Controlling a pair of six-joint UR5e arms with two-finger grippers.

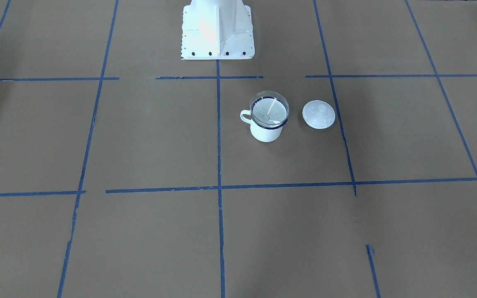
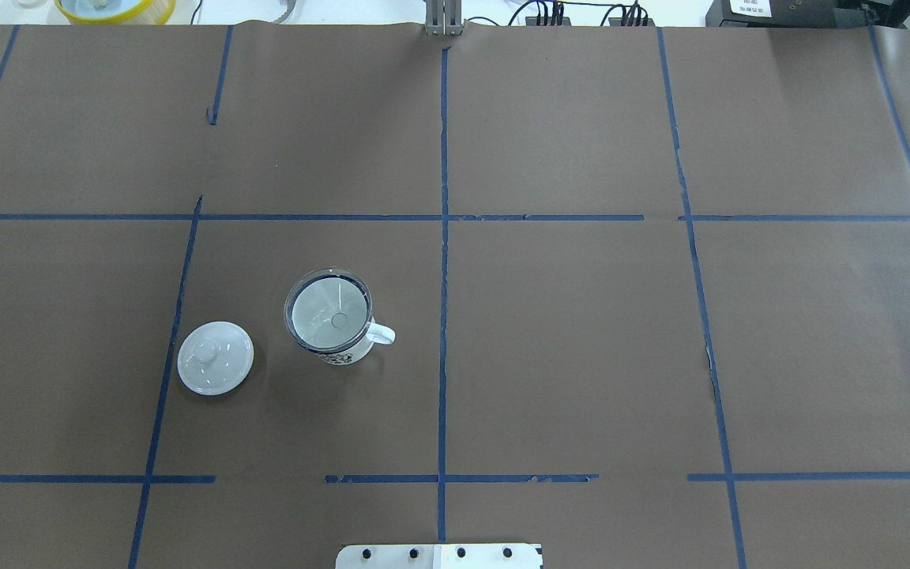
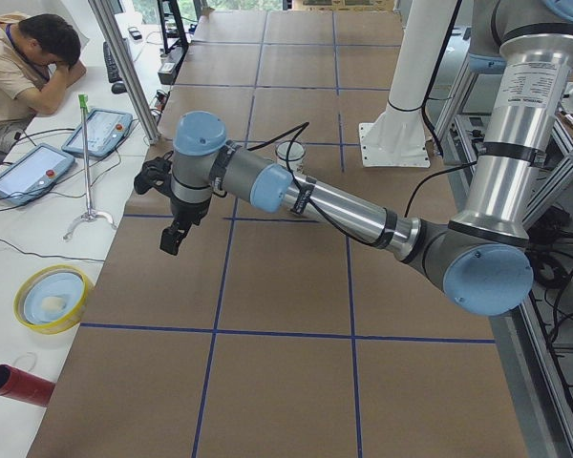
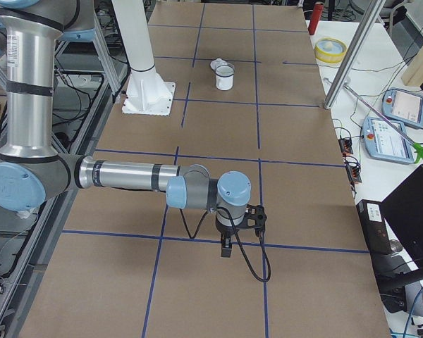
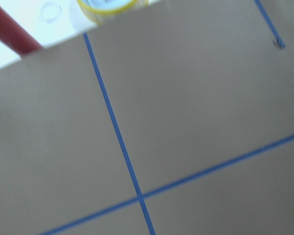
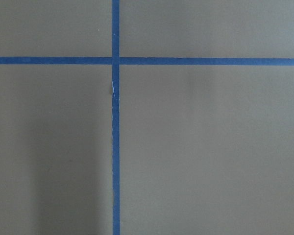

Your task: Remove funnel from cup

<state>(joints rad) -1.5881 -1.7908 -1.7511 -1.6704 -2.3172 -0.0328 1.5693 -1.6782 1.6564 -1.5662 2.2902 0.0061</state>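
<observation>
The white enamel cup (image 1: pixel 266 133) with a dark blue rim stands upright on the brown table. The clear funnel (image 1: pixel 269 109) sits in its mouth, cone up, spout down inside. In the overhead view the cup (image 2: pixel 381 334) and the funnel (image 2: pixel 327 312) lie left of the centre line. My left gripper (image 3: pixel 172 234) hangs over the table's left end, far from the cup (image 3: pixel 290 153). My right gripper (image 4: pixel 227 248) hangs over the right end, far from the cup (image 4: pixel 225 79). Both are open.
A white domed lid (image 1: pixel 318 114) with a knob lies flat beside the cup; it also shows in the overhead view (image 2: pixel 216 357). The robot's white base (image 1: pixel 217 31) stands behind the cup. Blue tape lines grid the table. A person sits off the table's far side (image 3: pixel 24 67).
</observation>
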